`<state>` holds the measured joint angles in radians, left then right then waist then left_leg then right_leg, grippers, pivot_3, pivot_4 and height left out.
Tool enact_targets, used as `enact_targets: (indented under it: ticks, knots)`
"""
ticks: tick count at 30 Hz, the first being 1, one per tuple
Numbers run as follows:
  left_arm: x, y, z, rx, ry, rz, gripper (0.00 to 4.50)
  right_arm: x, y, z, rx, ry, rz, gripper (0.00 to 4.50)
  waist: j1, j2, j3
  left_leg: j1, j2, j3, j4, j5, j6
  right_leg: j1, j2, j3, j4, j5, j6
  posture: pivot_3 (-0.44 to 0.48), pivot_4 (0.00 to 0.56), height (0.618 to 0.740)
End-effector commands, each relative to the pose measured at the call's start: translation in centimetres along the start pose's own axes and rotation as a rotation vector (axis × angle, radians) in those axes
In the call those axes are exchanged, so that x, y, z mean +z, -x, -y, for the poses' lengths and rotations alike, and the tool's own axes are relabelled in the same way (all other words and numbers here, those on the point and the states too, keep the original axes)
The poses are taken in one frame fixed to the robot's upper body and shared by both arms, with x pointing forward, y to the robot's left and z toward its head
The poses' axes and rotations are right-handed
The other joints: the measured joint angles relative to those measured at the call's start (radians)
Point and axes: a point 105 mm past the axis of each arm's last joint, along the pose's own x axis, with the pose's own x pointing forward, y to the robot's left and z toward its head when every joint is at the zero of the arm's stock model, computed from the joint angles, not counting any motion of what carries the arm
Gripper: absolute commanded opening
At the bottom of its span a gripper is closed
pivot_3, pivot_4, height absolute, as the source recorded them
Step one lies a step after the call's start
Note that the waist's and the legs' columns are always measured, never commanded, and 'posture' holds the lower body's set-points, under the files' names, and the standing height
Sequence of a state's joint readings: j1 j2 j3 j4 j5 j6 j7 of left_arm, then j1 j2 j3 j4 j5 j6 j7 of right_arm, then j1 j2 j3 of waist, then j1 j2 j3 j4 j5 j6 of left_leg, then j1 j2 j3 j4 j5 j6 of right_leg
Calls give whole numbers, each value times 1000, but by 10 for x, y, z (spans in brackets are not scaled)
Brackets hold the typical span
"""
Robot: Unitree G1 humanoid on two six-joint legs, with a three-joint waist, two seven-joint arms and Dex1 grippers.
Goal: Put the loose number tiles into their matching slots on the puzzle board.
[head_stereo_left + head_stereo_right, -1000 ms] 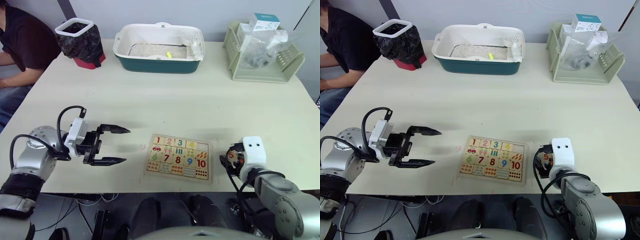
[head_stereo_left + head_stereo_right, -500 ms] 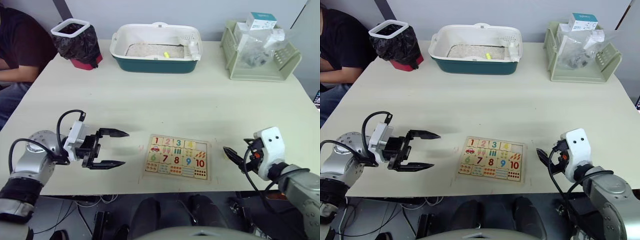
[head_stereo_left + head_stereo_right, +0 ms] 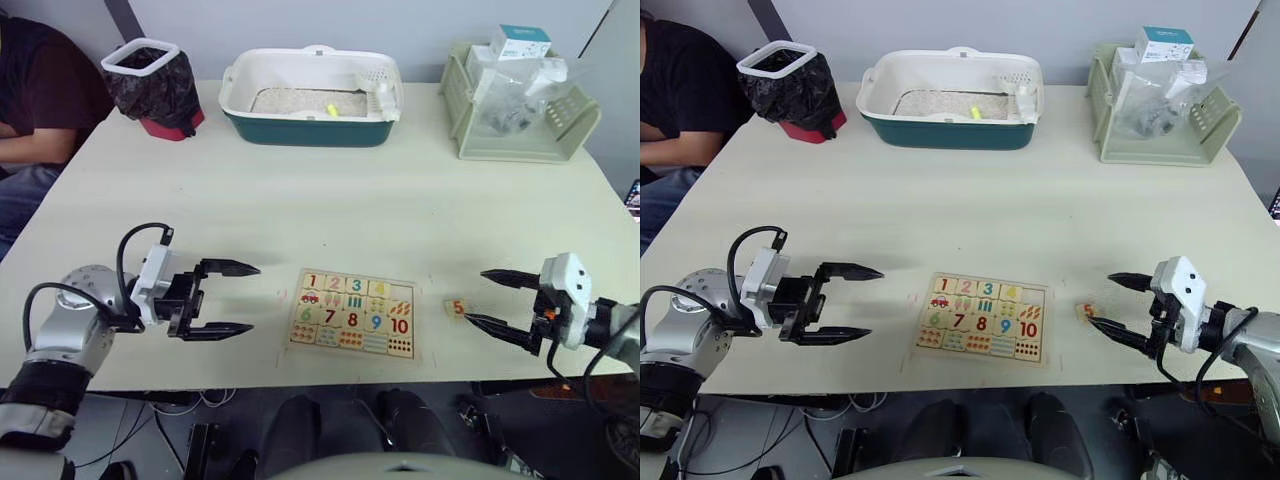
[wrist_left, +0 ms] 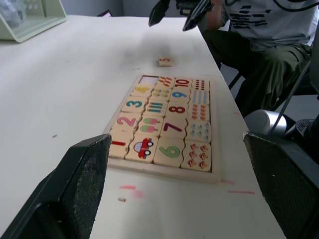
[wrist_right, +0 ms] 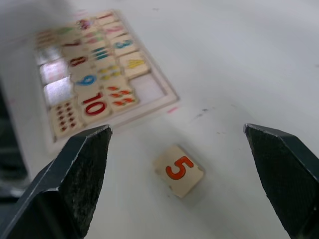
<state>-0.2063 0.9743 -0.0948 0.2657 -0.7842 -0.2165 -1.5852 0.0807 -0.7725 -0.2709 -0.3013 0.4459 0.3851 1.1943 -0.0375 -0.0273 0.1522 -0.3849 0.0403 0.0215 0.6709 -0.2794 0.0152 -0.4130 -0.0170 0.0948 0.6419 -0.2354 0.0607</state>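
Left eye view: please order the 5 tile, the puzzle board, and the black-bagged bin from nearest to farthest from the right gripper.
1. The 5 tile, lying on the table just off the tips of the open right gripper.
2. The puzzle board, further toward the robot's left, at the near edge.
3. The black-bagged bin, at the far left corner.

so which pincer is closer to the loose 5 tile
Right. The right pincer sits open just beside the 5 tile; the left pincer, also open, is across the puzzle board from it.
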Motion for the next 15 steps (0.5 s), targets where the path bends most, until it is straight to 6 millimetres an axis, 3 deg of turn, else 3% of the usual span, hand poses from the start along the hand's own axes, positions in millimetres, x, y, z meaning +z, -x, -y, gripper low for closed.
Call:
enact_targets:
  ticks: [1,15]
  knots:
    - [8,2,0,-23,-34,1,4500,1,2,4,103,55,-7,4437,0,0,0,0,0,0,0,0,0,0,0,0,0,0,0,0,150,740]
    - [8,0,-1,-27,-47,-1,4500,-23,-13,26,339,268,-213,4437,8,1,1,0,0,0,0,0,0,0,0,0,0,2,-4,0,150,740]
